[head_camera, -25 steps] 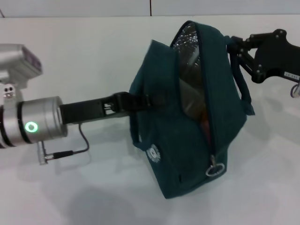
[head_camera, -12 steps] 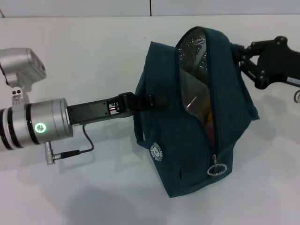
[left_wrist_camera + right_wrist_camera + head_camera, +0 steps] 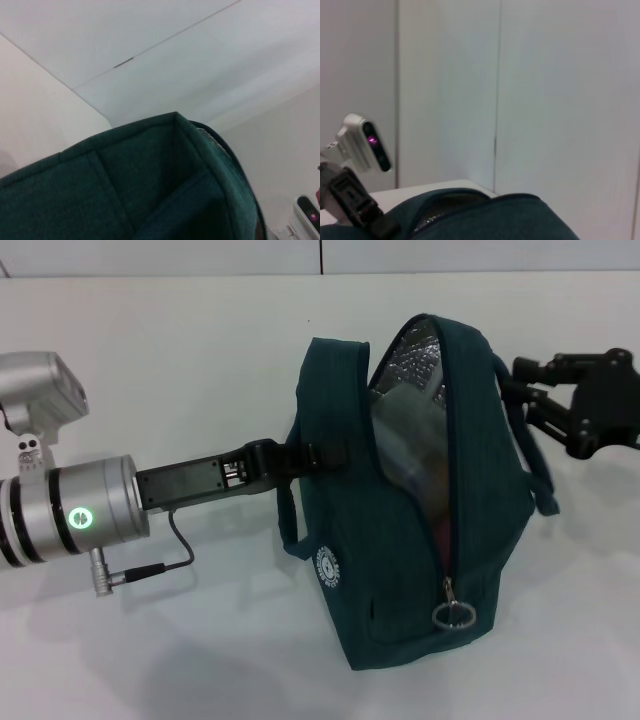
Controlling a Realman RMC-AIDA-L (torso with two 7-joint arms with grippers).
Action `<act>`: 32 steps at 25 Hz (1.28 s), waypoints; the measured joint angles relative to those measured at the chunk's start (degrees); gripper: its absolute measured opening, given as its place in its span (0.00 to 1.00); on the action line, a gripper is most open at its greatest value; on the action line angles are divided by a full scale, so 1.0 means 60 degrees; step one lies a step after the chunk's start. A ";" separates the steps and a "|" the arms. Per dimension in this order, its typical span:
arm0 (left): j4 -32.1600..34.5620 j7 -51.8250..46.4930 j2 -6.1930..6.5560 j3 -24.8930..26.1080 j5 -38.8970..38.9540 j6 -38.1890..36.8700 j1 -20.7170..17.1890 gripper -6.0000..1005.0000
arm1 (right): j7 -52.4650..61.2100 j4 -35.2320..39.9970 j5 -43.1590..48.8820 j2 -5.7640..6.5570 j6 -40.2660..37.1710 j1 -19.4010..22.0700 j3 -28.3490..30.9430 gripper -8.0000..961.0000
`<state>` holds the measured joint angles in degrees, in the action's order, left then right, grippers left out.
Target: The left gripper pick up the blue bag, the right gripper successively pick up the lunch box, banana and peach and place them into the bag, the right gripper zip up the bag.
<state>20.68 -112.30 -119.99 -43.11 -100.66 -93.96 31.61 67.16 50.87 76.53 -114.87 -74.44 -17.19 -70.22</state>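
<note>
A plain white table meets pale wall panels split by thin vertical seams.

The left gripper's fingers are clamped on the bag's side, holding it. Inside the bag's mouth, its contents are a blur under foil glare. The right gripper is partly cut by the frame edge, fingertips at the bag's handle.
</note>
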 joint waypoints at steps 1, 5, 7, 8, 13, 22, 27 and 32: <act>-0.0003 0.0010 0.0002 0.0000 0.0029 0.0001 -0.0009 0.05 | -0.0001 -0.0059 -0.0005 -0.0002 -0.0025 0.0003 0.0112 0.22; -0.0024 0.0049 -0.0001 -0.0003 0.0077 0.0015 -0.0022 0.05 | -0.0024 -0.0309 -0.0024 -0.0016 -0.0191 0.0014 0.0643 0.31; -0.0031 0.0056 -0.0007 -0.0007 0.0099 0.0019 -0.0058 0.05 | -0.0142 -0.0333 -0.0026 -0.0006 -0.0503 0.0061 0.0818 0.39; -0.0034 0.0066 -0.0007 -0.0010 0.0124 0.0029 -0.0080 0.05 | -0.0208 -0.0334 -0.0028 -0.0004 -0.0682 0.0089 0.0917 0.43; -0.0130 0.0151 -0.0011 -0.0013 0.0233 0.0122 -0.0143 0.05 | -0.0594 -0.0334 0.0024 0.0022 -0.2933 0.0280 0.1454 0.61; -0.0286 0.0204 -0.0022 -0.0046 0.0409 0.0268 -0.0157 0.05 | -0.1353 -0.0528 0.1725 -0.0015 -0.5850 0.0363 0.0847 0.82; -0.0359 0.0265 -0.0019 -0.0053 0.0450 0.0268 -0.0131 0.05 | -0.1332 -0.1309 0.2580 -0.0017 -0.5538 0.0179 0.0819 0.87; -0.0387 0.0302 -0.0014 -0.0057 0.0451 0.0268 -0.0130 0.05 | -0.1499 -0.2107 0.2740 -0.0047 -0.5010 -0.0031 0.0807 0.86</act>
<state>18.36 -110.48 -120.07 -43.45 -97.95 -92.35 30.83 58.17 38.23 92.97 -115.15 -104.50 -17.38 -65.38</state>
